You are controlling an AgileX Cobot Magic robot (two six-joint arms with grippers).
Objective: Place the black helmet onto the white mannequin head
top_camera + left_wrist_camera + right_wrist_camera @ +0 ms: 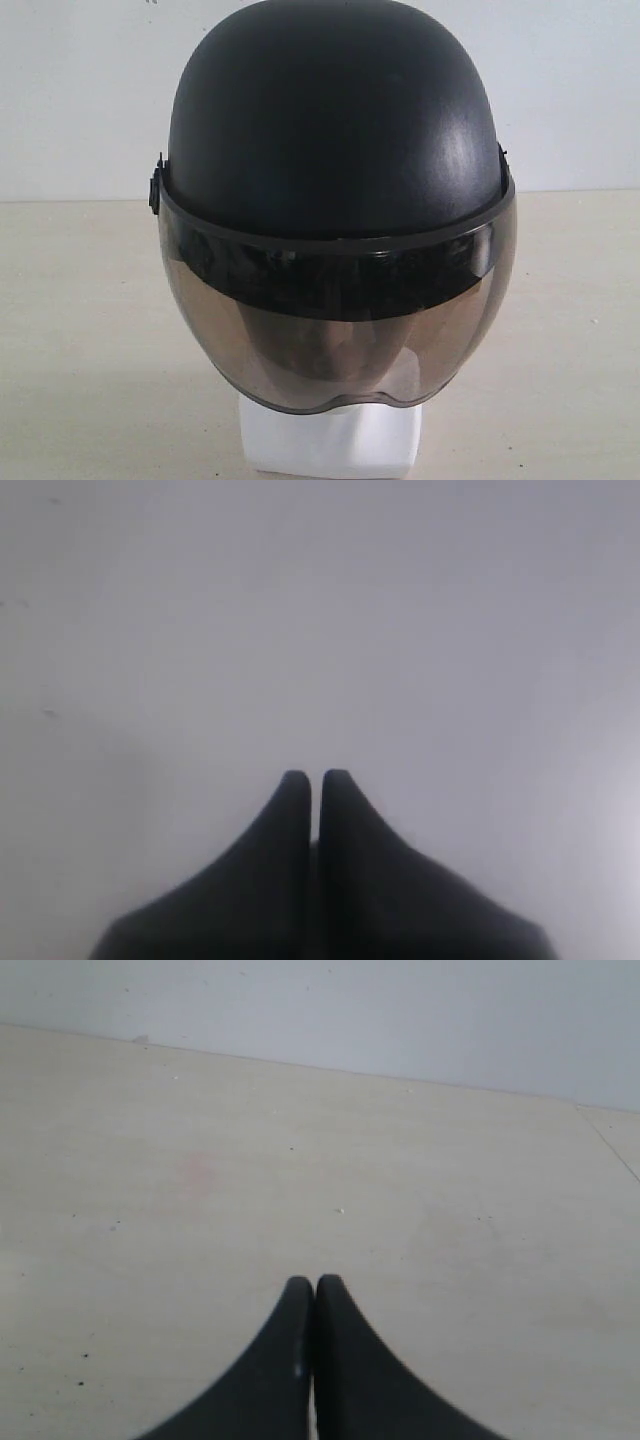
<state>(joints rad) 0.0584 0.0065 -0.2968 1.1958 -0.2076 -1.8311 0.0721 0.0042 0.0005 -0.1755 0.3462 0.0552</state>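
Helmet-on-head scene, seen from the front. The black helmet [335, 120] sits over the white mannequin head [335, 445], its smoky visor [340, 330] hanging down across the face, which shows only faintly through it. Only the squarish white base is plainly visible below the visor, standing on the pale table [80, 330].

Neither arm appears in this front view. The left gripper [315, 777] has its two dark fingers pressed nearly together, a hairline gap between the tips, holding nothing; ahead of the fingers there is only a blank grey-white surface. The right gripper [314, 1282] has its fingers closed tip to tip, also empty; ahead of them lies bare tabletop running to a white wall [400, 1010]. Helmet and head lie outside what either pair of fingers faces, so I judge them well apart from both.

I judge the placing done, so the risk now is disturbance. The helmet is wider than the head beneath it, so the stack looks top-heavy. A sideways nudge from an arm I cannot see could rock or topple it. I cannot tell how deeply the shell is seated; if shallow, it could slip forward.
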